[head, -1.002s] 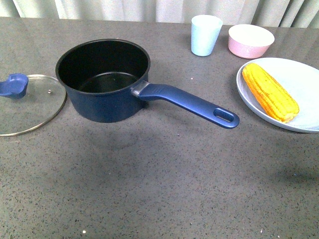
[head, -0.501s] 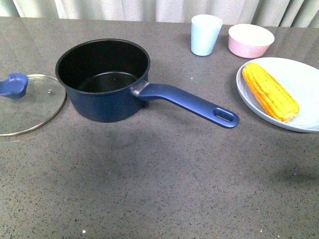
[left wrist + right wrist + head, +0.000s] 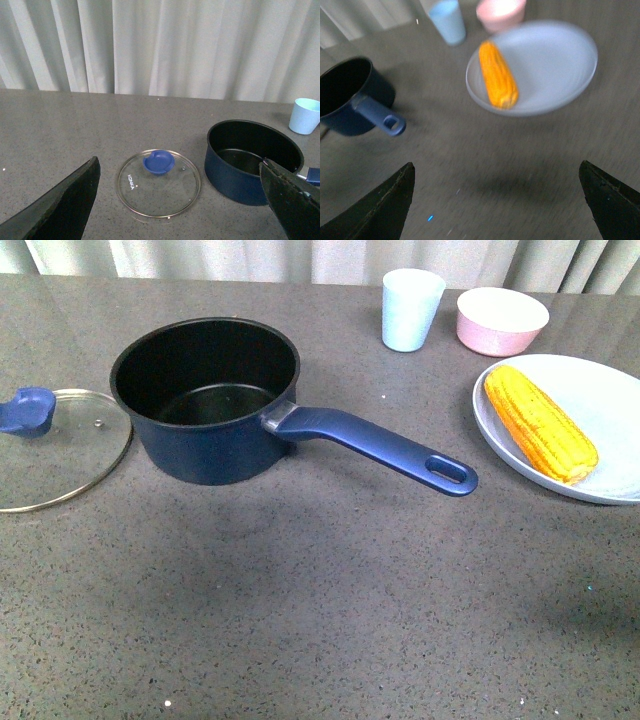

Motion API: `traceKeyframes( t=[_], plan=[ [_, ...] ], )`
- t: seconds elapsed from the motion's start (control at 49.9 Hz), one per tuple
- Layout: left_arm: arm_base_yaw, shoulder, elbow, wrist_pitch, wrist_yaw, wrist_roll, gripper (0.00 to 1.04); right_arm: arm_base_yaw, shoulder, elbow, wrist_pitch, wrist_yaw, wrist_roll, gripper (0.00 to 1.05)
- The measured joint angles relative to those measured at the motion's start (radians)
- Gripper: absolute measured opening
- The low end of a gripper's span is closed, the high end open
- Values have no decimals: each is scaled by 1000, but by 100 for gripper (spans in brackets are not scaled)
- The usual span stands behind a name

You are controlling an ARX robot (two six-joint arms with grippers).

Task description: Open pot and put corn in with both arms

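The pot stands open on the grey desk, its black inside empty. Its long blue handle reaches out to its right and a little toward me. The glass lid lies flat on the desk just left of the pot and close to its wall; I cannot tell whether they touch. Its blue knob sits at the middle of the lid. Right of the pot, past the handle's end, the corn lies on a pale blue plate. Behind the pot and to its right stand a light blue cup and a pink bowl, near each other but apart.

Neither of my arms shows in the front view. My left pincer hovers above the desk on the lid's side of the pot, released, its dark fingers spread wide and grasping nothing. My right pincer hangs over the desk on the plate's side, also released and empty; its picture is blurred.
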Motion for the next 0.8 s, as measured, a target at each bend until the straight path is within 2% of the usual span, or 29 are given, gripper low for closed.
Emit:
traceKeyframes(
  t=[0.14,0.341,0.461,0.581,0.802],
  plan=[
    [0,0,0,0,-1,0,96,-84,238,92,134,-71,43,96],
    [0,0,0,0,-1,0,96,-54,612,232,374,-68,-37,96],
    [0,0,0,0,-1,0,96,-21,947,377,502,58,-142,96],
    [0,0,0,0,-1,0,96,9,1162,508,526,113,-214,96],
    [0,0,0,0,0,0,96,92,1484,738,468,111,-270,96]
  ],
)
